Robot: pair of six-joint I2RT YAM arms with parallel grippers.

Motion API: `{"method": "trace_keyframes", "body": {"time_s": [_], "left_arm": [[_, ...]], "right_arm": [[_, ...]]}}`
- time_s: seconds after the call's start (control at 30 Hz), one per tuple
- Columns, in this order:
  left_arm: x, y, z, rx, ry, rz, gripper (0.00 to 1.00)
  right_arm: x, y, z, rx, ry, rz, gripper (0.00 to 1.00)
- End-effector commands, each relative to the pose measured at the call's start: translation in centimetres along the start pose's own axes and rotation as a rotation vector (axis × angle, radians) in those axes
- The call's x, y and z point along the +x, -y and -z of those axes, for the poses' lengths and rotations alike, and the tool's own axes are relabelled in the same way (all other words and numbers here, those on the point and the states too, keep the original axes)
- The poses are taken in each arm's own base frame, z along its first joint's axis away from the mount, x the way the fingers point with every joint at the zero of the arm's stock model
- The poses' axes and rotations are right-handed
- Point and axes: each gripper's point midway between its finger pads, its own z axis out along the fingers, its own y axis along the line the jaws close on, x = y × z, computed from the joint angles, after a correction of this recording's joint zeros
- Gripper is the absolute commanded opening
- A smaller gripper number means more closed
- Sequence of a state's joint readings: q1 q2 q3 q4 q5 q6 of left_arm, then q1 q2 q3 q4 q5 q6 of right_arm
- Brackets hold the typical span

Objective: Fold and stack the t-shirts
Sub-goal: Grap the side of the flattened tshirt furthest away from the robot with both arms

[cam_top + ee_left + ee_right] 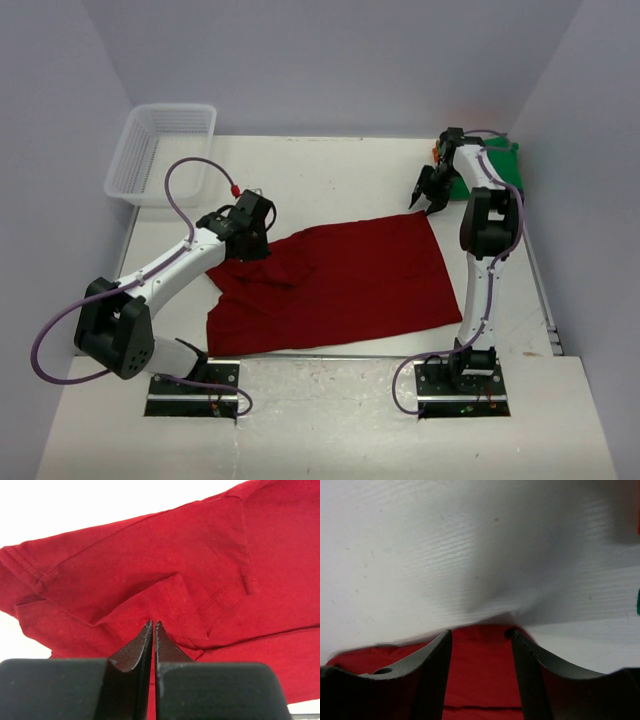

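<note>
The top view looks down from above and behind the arms over the whole counter [330, 170]. Both wrist views sit close and low, facing past the left claw [152, 626] and right claw [479, 632]; all three share the dark red t-shirt [350, 280]

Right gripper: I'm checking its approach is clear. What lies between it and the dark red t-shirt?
Nothing. In the top external view the right gripper hangs by the far corner of the dark red t-shirt, only bare table between; the right wrist view agrees.

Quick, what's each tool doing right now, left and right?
Left tool: closed, holding nothing, above the dark red t-shirt.
Right tool: open, holding nothing.
</note>
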State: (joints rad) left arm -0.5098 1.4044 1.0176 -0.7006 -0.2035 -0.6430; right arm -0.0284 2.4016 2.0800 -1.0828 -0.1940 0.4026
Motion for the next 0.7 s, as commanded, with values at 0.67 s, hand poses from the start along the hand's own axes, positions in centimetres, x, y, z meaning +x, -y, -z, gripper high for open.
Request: {"method": "trace_keyframes", "body": {"time_s": [0.67], "left_arm": [[-1.8, 1.0, 1.0, 0.056, 0.053, -0.02, 0.03]], "right_arm": [[2.9, 0.2, 1.4, 0.004, -0.07, 0.039, 0.46]]}}
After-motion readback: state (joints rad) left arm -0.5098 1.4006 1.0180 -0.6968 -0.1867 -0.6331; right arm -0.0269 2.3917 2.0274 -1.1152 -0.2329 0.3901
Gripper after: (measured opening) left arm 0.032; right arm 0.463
